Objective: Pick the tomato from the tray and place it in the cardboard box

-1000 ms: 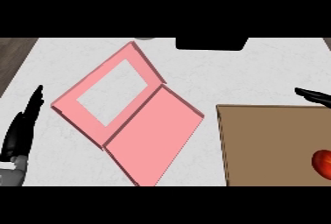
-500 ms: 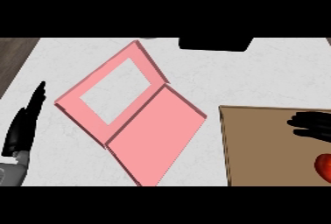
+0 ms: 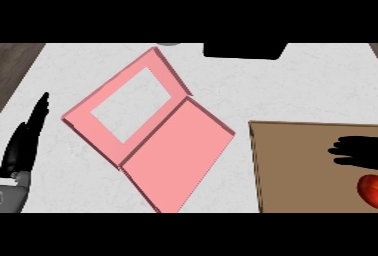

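Hovering with the right hand (image 3: 356, 152) over the brown tray (image 3: 295, 170), fingers spread open and holding nothing, just beside the red tomato (image 3: 369, 192) lying near the right edge of the tray. Resting the left hand (image 3: 26, 142) at the left side of the view, fingers straight and pointing up. Only beginning the task, it seems: not yet grasping the tomato, and not yet carrying it to the pink box (image 3: 181, 155) lying open, well apart to the left.
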